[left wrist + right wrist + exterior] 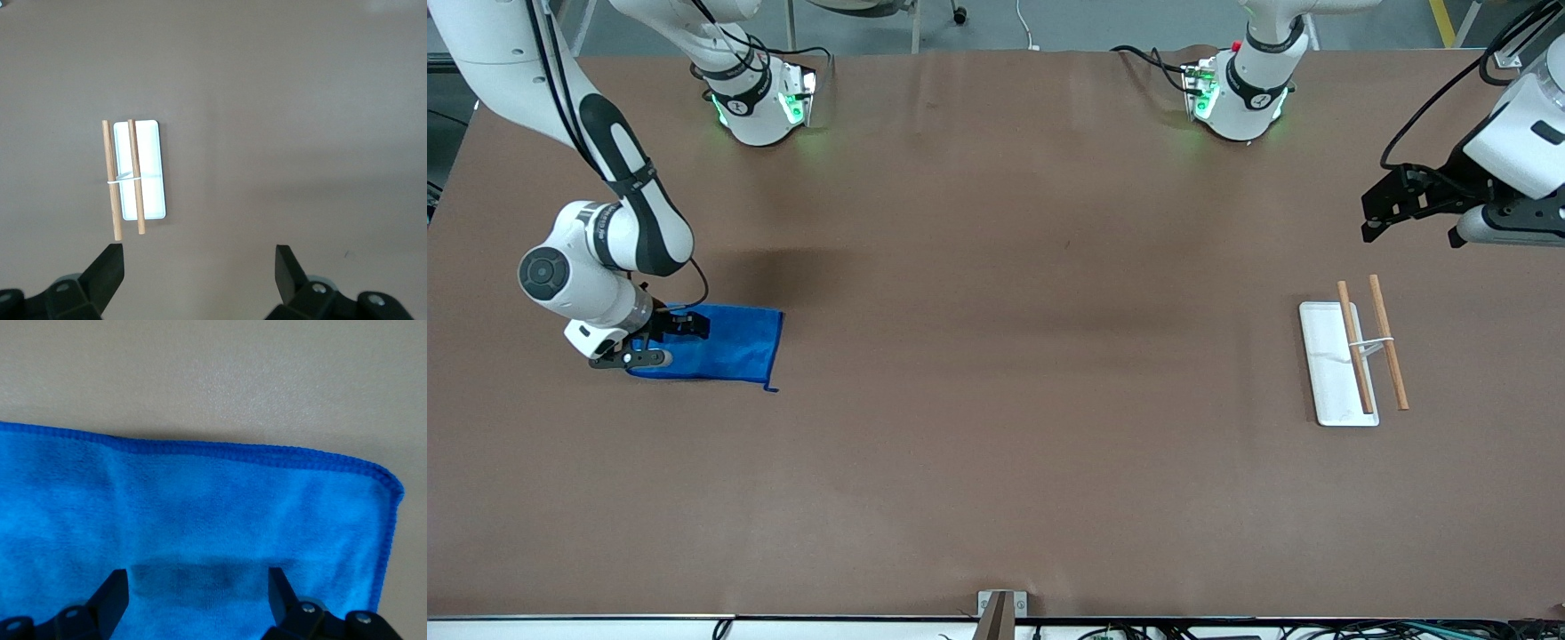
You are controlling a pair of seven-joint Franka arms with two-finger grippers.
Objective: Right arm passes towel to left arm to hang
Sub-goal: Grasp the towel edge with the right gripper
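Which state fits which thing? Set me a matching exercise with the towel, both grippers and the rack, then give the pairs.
Things:
1. towel
2. right gripper
3. left gripper
4. rack

States:
A. white base with two wooden rods, toward the left arm's end of the table
B. open, down over the blue cloth
C. flat on the table toward the right arm's end
D. open, waiting in the air over bare table close to the rods

Pairs: 1-C, 2-B, 3-D, 4-A

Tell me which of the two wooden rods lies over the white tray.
The wooden rod toward the right arm's end crosses the flat white rectangular tray; its twin lies beside the tray.
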